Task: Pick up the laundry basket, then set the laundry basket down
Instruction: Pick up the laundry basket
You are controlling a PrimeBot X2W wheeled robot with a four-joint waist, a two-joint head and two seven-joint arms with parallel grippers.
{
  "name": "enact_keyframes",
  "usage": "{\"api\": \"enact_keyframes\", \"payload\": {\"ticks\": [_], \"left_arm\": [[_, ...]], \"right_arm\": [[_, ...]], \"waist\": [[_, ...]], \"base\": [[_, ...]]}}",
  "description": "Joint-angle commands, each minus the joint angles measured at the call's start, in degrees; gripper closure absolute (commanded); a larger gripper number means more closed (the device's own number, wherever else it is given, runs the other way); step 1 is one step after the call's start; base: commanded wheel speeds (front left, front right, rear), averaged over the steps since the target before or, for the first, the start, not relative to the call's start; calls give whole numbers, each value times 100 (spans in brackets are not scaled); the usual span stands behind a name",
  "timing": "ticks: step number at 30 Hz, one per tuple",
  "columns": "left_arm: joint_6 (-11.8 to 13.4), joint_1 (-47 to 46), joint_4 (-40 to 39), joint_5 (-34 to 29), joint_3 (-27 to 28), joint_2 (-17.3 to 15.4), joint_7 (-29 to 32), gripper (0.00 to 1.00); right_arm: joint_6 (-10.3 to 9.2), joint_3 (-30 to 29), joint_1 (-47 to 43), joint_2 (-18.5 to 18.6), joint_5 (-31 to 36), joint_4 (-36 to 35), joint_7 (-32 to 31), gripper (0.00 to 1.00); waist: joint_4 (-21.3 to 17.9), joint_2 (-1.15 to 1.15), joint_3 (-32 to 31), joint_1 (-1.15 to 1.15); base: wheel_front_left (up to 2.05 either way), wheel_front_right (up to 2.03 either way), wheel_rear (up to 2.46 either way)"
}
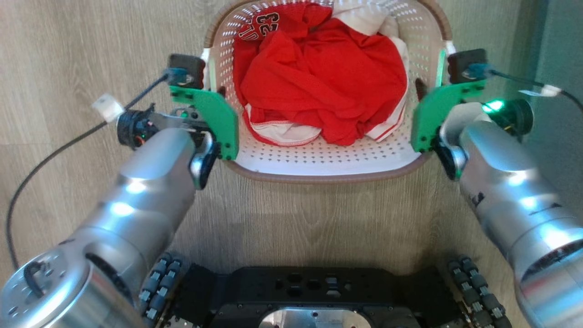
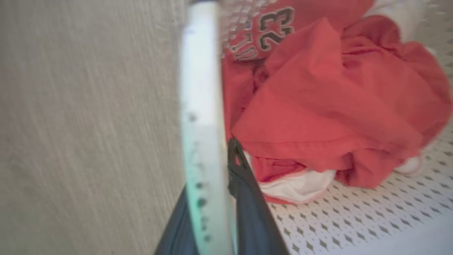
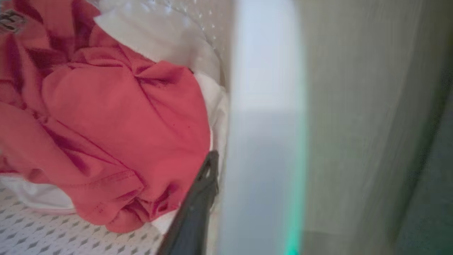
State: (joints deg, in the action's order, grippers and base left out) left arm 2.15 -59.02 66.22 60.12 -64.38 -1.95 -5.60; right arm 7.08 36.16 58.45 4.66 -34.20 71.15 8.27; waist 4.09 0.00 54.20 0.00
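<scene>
Laundry basket (image 1: 319, 176) on the wooden floor (image 1: 68, 54), just in front of the robot's base (image 1: 309, 287), a gripper at each side handle.
The step in hand looks to be the grasp before lifting. The left gripper (image 2: 208, 198) has its two dark fingers pressed on both sides of the white handle (image 2: 201, 88). Of the right gripper (image 3: 254, 170) one finger lies just inside the other handle (image 3: 265, 106); whether it is closed I cannot tell. Farther in lie red and white clothes (image 1: 319, 77). Next, both arms should rise together and level, so the basket does not tip.
</scene>
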Motion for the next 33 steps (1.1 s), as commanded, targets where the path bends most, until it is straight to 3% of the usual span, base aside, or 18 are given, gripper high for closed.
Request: {"api": "enact_keyframes", "payload": {"ticks": [1, 14, 33], "left_arm": [[-1, 20, -51, 39, -10, -93, -58, 100], [-123, 43, -33, 338, -445, -93, 105, 100], [-496, 472, -247, 514, -826, -93, 1075, 100]], "right_arm": [[41, 124, -230, -95, -57, -53, -22, 100], [41, 361, -272, -18, -286, -29, -136, 100], [41, 1012, -828, 45, -1042, -320, -2107, 100]], "waist": [[2, 0, 2, 0], [6, 0, -115, 0], [-70, 0, -1313, 0]], "base": [[0, 0, 0], [0, 0, 0], [0, 0, 0]]}}
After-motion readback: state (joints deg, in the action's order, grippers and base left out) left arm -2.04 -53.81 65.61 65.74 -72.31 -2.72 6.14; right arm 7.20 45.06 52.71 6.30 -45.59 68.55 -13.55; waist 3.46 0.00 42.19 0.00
